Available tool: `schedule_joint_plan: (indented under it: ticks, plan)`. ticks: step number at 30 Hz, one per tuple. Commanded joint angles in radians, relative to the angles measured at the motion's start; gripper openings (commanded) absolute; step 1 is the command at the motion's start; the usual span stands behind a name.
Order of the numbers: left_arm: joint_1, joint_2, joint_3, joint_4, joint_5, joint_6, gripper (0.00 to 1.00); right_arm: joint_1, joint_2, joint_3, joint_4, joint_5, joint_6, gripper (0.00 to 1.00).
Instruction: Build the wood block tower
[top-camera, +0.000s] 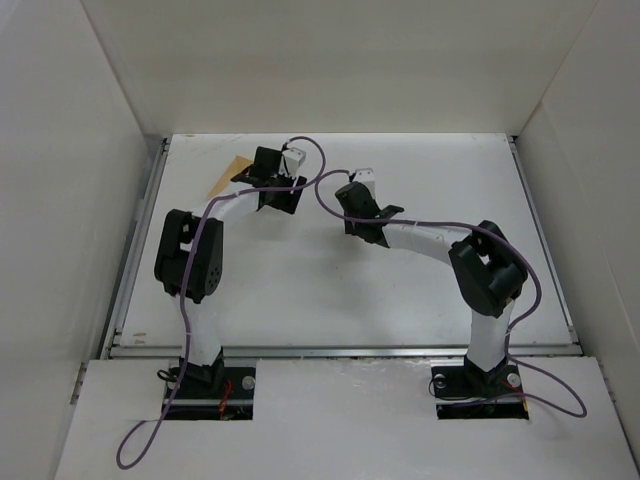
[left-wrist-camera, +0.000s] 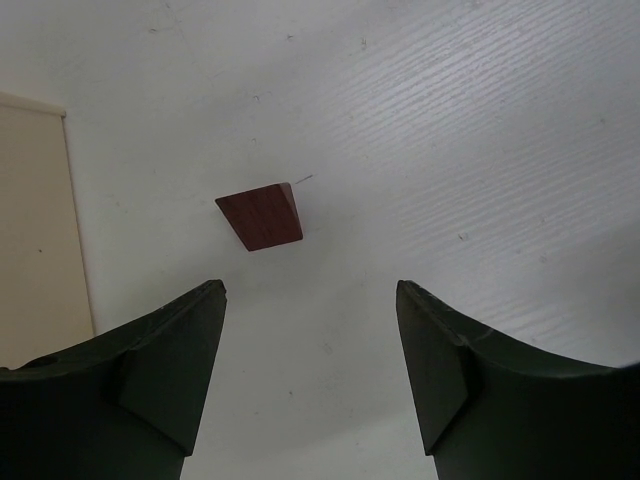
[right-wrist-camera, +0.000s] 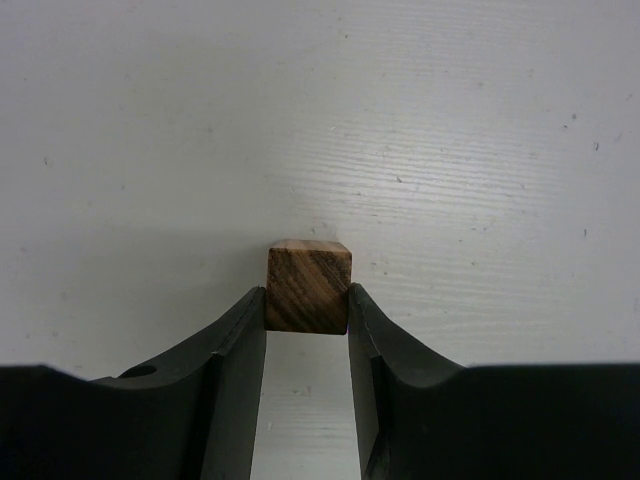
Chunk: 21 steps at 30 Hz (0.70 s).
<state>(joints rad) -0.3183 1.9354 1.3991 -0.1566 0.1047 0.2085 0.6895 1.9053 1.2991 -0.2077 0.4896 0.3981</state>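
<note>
A dark reddish-brown cube (left-wrist-camera: 260, 216) sits on the white table, a little ahead of my left gripper (left-wrist-camera: 310, 300) and slightly left of its centre line. That gripper is open, with only bare table between its fingers. My right gripper (right-wrist-camera: 307, 300) is shut on a small brown-streaked wooden cube (right-wrist-camera: 308, 288), pinched at the fingertips on its two sides with its paler tan top showing. In the top view both cubes are hidden under the left gripper (top-camera: 272, 185) and the right gripper (top-camera: 360, 210), which stand close together at the middle back of the table.
A pale tan flat piece (left-wrist-camera: 35, 230) lies just left of the left gripper, and it also shows in the top view (top-camera: 230, 178). White walls enclose the table on three sides. Purple cables trail from both arms.
</note>
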Motion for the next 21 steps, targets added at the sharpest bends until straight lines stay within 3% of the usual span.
schedule_joint_plan:
  ticks: [1,6,8,10,11,12,15,21]
  plan:
    - [0.005,-0.001,0.052,0.023,-0.01,-0.012,0.66,0.01,0.012,0.032,0.007,-0.045,-0.024,0.0]
    - [0.005,0.008,0.052,0.014,-0.01,-0.012,0.67,0.01,0.023,0.052,-0.004,-0.054,-0.024,0.05]
    - [0.005,0.008,0.052,0.014,-0.019,-0.012,0.71,0.01,0.023,0.052,-0.004,-0.054,-0.024,0.13]
    - [0.005,0.019,0.052,0.003,-0.019,-0.012,0.74,0.01,0.023,0.052,-0.013,-0.065,-0.024,0.29]
    - [0.005,0.019,0.061,0.003,-0.019,-0.012,0.74,0.01,0.023,0.063,-0.013,-0.065,-0.024,0.29]
    - [0.005,0.03,0.061,0.003,-0.01,-0.012,0.74,0.01,0.023,0.063,-0.022,-0.065,-0.024,0.38]
    - [0.005,0.042,0.08,-0.008,0.0,-0.012,0.74,0.01,0.012,0.072,-0.022,-0.074,-0.024,0.51]
    - [0.005,0.082,0.11,-0.017,0.0,-0.012,0.74,0.01,-0.032,0.083,-0.033,-0.074,-0.024,0.64]
